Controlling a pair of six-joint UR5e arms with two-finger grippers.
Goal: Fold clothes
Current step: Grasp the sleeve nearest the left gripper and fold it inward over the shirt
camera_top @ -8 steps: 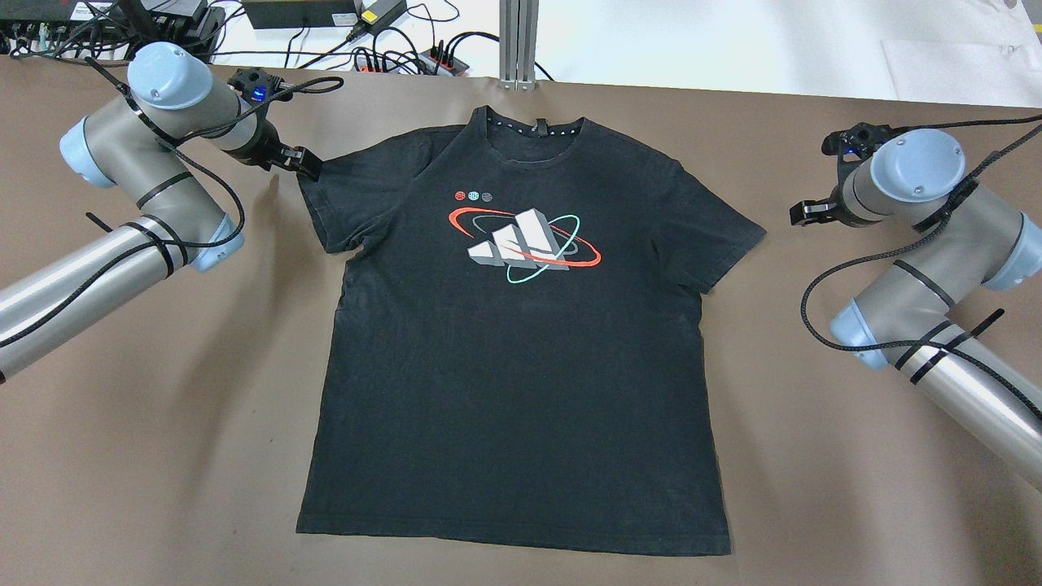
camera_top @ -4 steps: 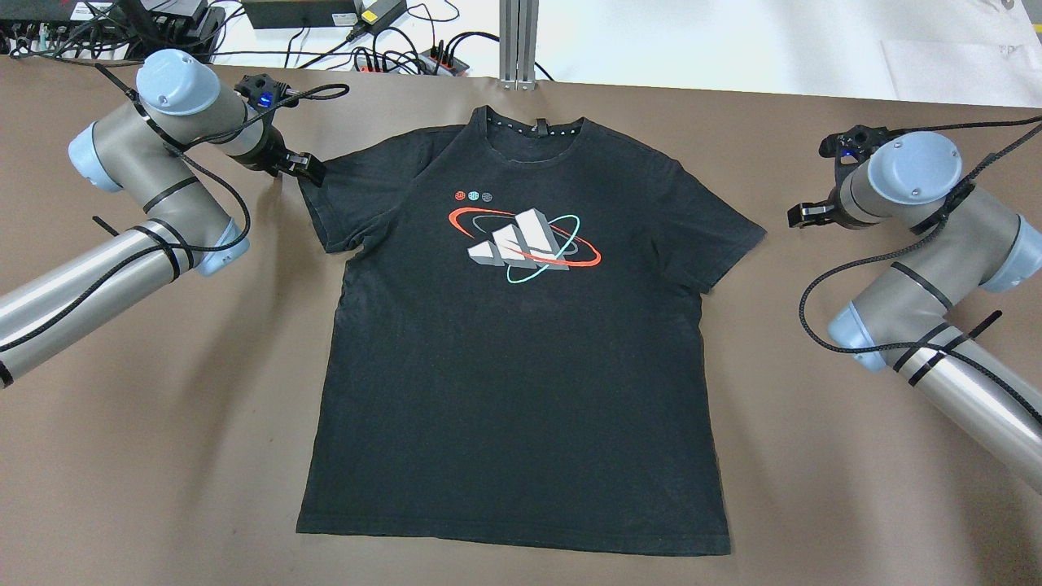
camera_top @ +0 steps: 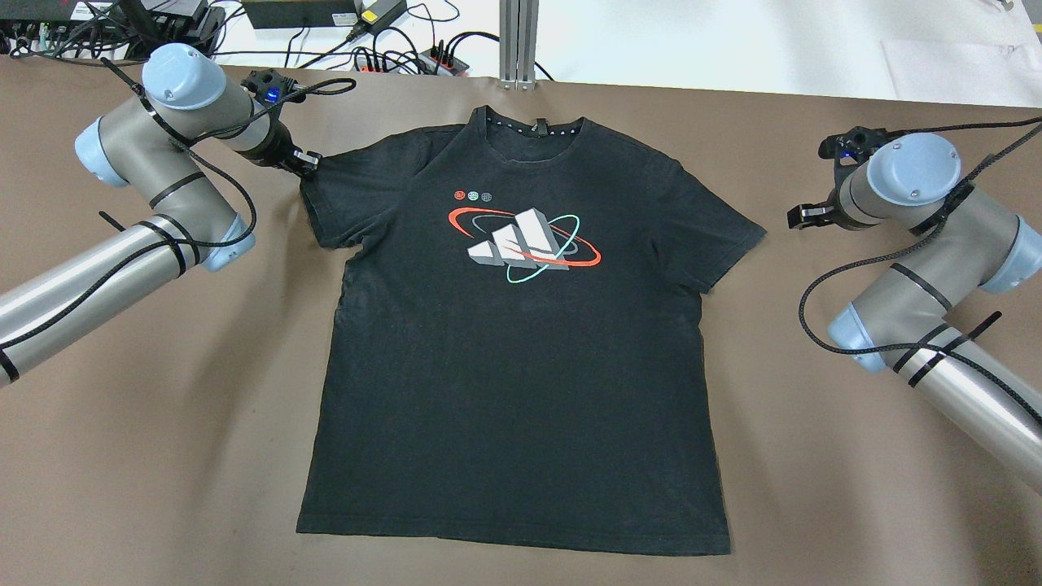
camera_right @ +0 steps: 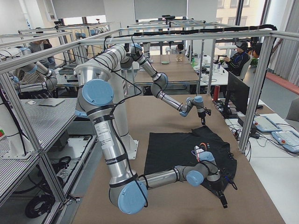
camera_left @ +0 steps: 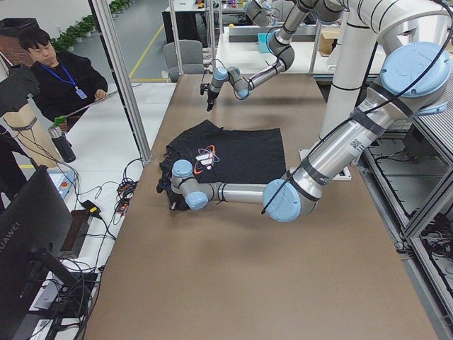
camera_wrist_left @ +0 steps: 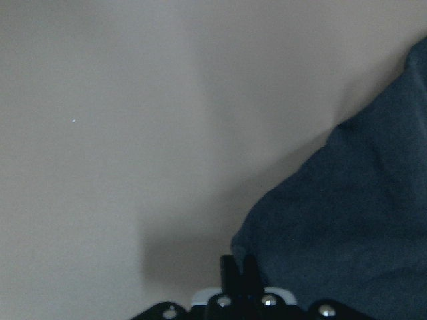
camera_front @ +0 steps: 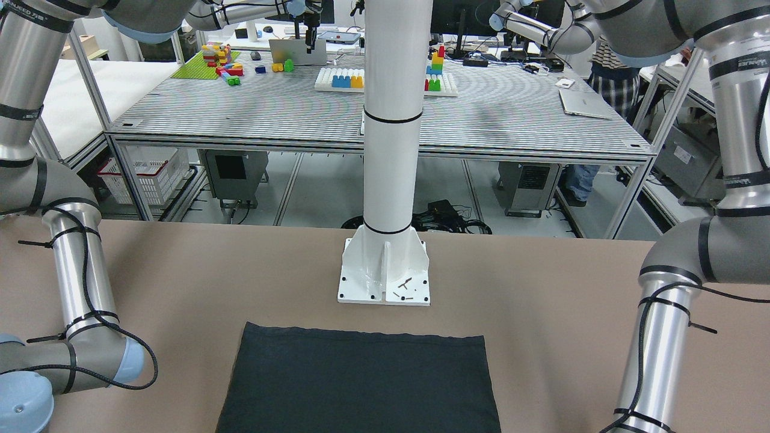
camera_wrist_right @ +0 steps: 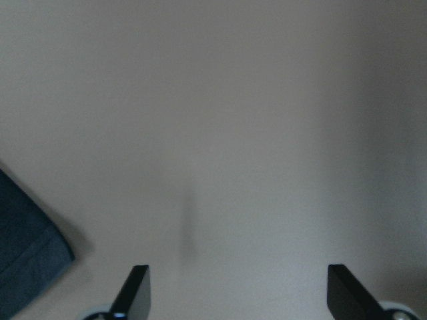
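Note:
The clothes are one black T-shirt (camera_top: 521, 366) with a red, white and teal logo, lying flat and face up, collar towards the far edge. Its hem end shows in the front-facing view (camera_front: 361, 385). My left gripper (camera_top: 309, 161) is at the tip of the sleeve on that side. In the left wrist view its fingertips (camera_wrist_left: 239, 267) are pressed together at the sleeve's edge (camera_wrist_left: 347, 233). My right gripper (camera_top: 799, 215) is open over bare table just beyond the other sleeve, whose corner (camera_wrist_right: 23, 267) shows in the right wrist view.
The brown table (camera_top: 163, 448) extends around the shirt. The white post's base plate (camera_front: 384, 276) stands behind the hem. Power strips and cables (camera_top: 391, 57) and an aluminium post (camera_top: 517, 41) line the far edge. An operator (camera_left: 56, 78) sits beyond the table's far side.
My left gripper has moved a little towards the sleeve tip and closed in on it. The right arm has barely moved. The shirt lies as before.

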